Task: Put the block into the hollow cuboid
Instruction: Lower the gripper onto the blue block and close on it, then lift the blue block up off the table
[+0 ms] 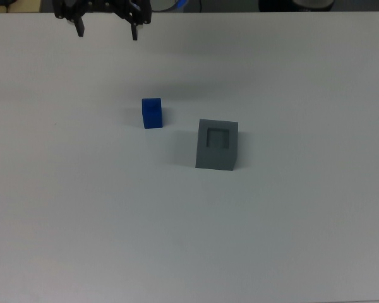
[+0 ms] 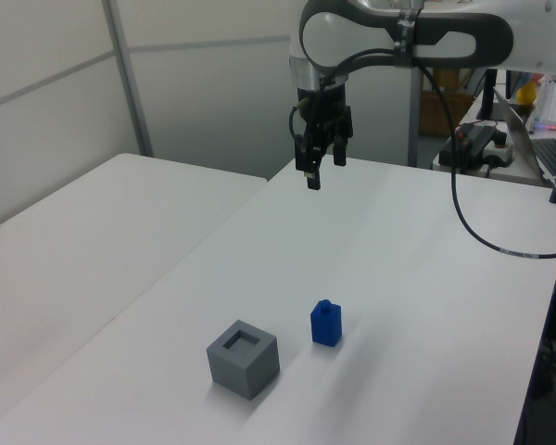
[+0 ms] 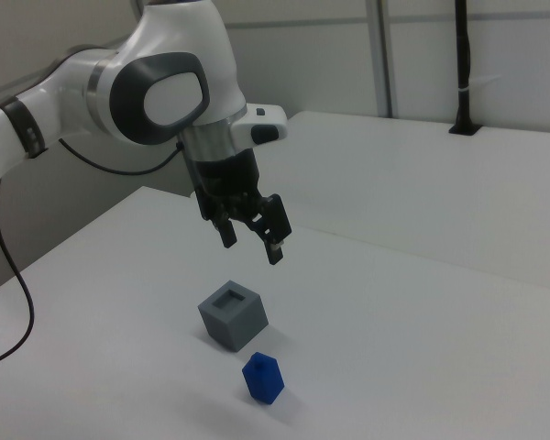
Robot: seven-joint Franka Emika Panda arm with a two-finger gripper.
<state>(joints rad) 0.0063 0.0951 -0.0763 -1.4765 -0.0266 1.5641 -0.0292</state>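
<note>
The small blue block (image 1: 152, 113) stands on the white table, a short way to the top view's left of the grey hollow cuboid (image 1: 217, 144). The square hole in the cuboid's top face is empty. In the left view the block (image 2: 325, 324) is to the right of the cuboid (image 2: 243, 359); in the right view the block (image 3: 262, 378) lies in front of the cuboid (image 3: 233, 316). My gripper (image 1: 107, 30) hangs high above the table, well away from both, open with nothing between its fingers (image 2: 311, 176). It shows too in the right view (image 3: 252, 244).
The white table (image 1: 290, 240) is bare around the two objects. In the left view a second table (image 2: 83, 241) adjoins on the left, and a black cable (image 2: 482, 236) runs from the arm. Equipment (image 2: 477, 144) sits at the far right.
</note>
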